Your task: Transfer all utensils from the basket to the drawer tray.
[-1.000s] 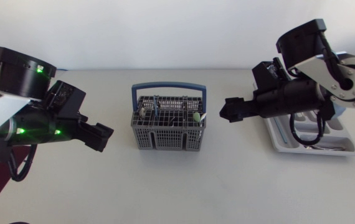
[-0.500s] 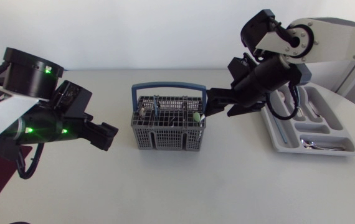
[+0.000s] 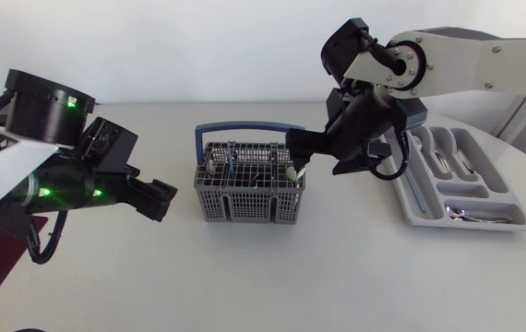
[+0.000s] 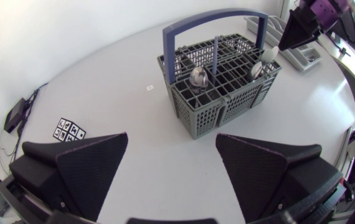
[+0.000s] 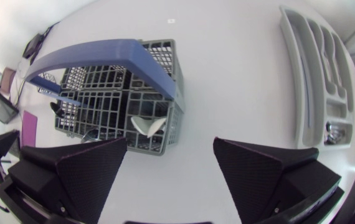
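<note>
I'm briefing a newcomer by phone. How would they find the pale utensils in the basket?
Start at the grey basket with the blue handle, mid-table. In its end facing the drawer tray, close to the right gripper, two pale utensils stand up. They are off-white and matte, while the spoon at the far end is shiny metal.

White bench (image 3: 337, 277), edge curved at the right. Grey basket (image 3: 245, 205) with blue handle (image 3: 245, 128) stands upright mid-bench. Light grey drawer tray (image 3: 484, 226) lies flat, well apart on the basket's right, near the bench edge. Black-and-white marker sheet (image 4: 69, 130) lies flat on the basket's other side. Tiny square sticker (image 4: 149, 88) sits between sheet and basket.
</note>
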You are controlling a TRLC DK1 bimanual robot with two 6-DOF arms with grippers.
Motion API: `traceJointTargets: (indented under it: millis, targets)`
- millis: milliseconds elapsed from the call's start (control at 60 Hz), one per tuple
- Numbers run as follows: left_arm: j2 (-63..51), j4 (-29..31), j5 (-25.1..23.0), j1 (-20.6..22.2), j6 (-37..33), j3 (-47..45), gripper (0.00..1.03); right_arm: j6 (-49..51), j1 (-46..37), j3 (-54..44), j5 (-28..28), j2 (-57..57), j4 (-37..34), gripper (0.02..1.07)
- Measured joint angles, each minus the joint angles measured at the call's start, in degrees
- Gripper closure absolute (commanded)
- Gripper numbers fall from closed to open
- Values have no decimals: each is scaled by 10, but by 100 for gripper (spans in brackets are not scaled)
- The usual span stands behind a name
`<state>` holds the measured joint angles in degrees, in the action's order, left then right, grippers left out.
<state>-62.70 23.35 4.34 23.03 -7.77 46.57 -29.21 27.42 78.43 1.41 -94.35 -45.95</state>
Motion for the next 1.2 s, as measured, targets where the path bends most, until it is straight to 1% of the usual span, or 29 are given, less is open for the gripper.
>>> traceJointTargets:
  millis: [67,200,267,333,417,483,533,633,683,717,983,1100,1150,1200]
  targets:
    - [0,-5,0,0,0,0,5,-40,-1,9,-2,-7,-23,10]
    - [0,-12,0,1,0,0,5,-80,-1,57,-5,-39,-76,11]
    - [-1,-14,0,3,0,0,5,-85,-1,78,-5,-53,-93,16]
    - [-3,-14,0,4,0,0,5,-89,-1,93,-8,-67,-99,20]
    - [-5,-19,0,4,0,0,5,-94,-1,103,-9,-79,-101,31]
    - [-7,-23,0,4,0,0,5,-95,-1,110,-18,-86,-103,43]
    - [-9,-25,0,4,0,0,5,-96,-1,113,-29,-89,-101,48]
    - [-13,-29,0,5,0,-1,5,-98,-1,113,-33,-92,-96,49]
    - [-15,-30,0,7,0,-1,5,-101,0,113,-34,-93,-96,55]
    - [-18,-31,0,8,0,-1,5,-101,1,113,-34,-94,-96,57]
    - [-31,-40,0,15,0,-1,5,-103,13,113,-29,-107,-93,57]
    - [-35,-44,0,15,0,-2,5,-103,14,114,-18,-108,-91,57]
    - [-37,-44,0,16,0,-2,5,-104,14,114,-16,-109,-91,64]
    - [-38,-45,0,17,0,-2,5,-105,14,114,-16,-109,-85,67]
